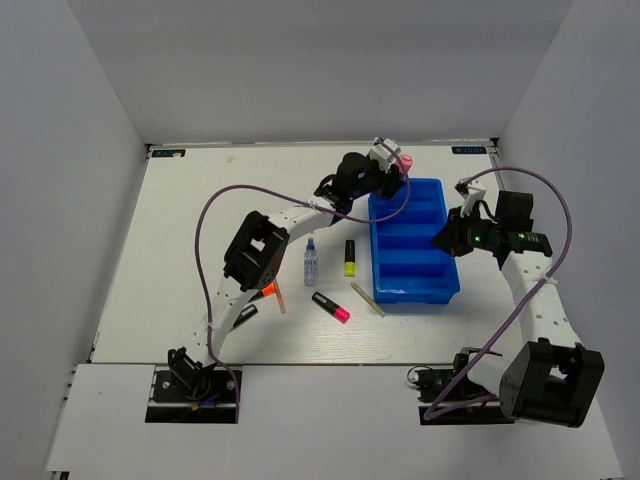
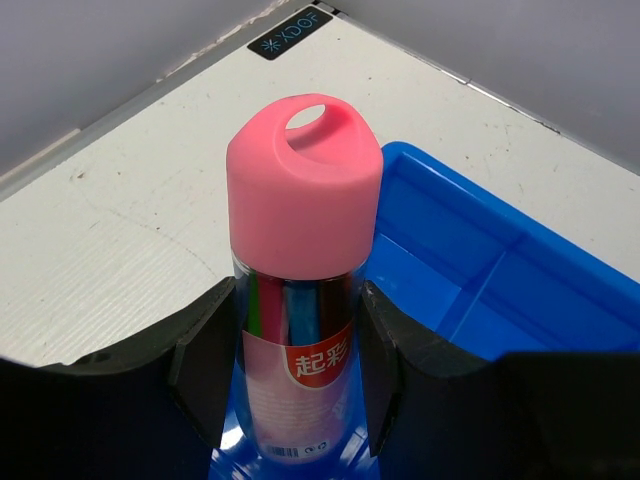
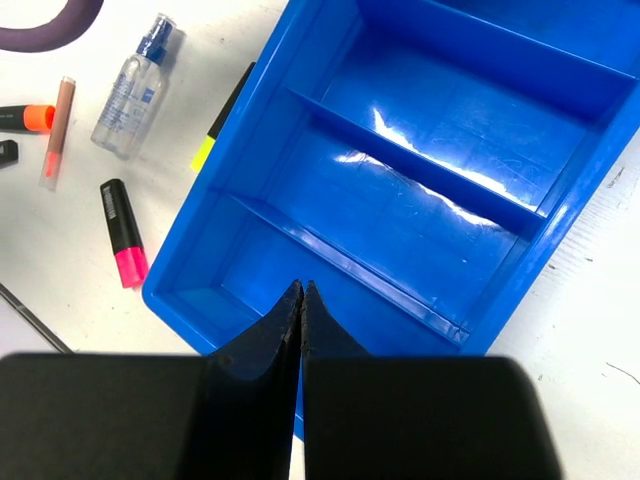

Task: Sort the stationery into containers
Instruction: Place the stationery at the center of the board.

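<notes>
My left gripper (image 1: 392, 160) (image 2: 297, 335) is shut on the pink tube (image 1: 405, 160) (image 2: 305, 240), a clear tube with a pink cap. It holds the tube upright over the far left corner of the blue tray (image 1: 440, 292) (image 2: 560, 270) (image 3: 420, 230). My right gripper (image 1: 450, 240) (image 3: 302, 290) is shut and empty above the tray's right side. Left of the tray lie the blue-capped bottle (image 1: 310, 262) (image 3: 132, 85), a yellow highlighter (image 1: 350, 258) (image 3: 222, 125), a pink highlighter (image 1: 331, 307) (image 3: 124, 235), an orange highlighter (image 1: 267, 290) (image 3: 25, 118) and two pale sticks (image 1: 367, 299) (image 3: 58, 130).
The tray's compartments hold nothing that I can see. Another black pen (image 1: 245, 315) lies partly under the left arm. A purple cable (image 1: 215, 210) loops over the left of the table. Grey walls close in the back and both sides.
</notes>
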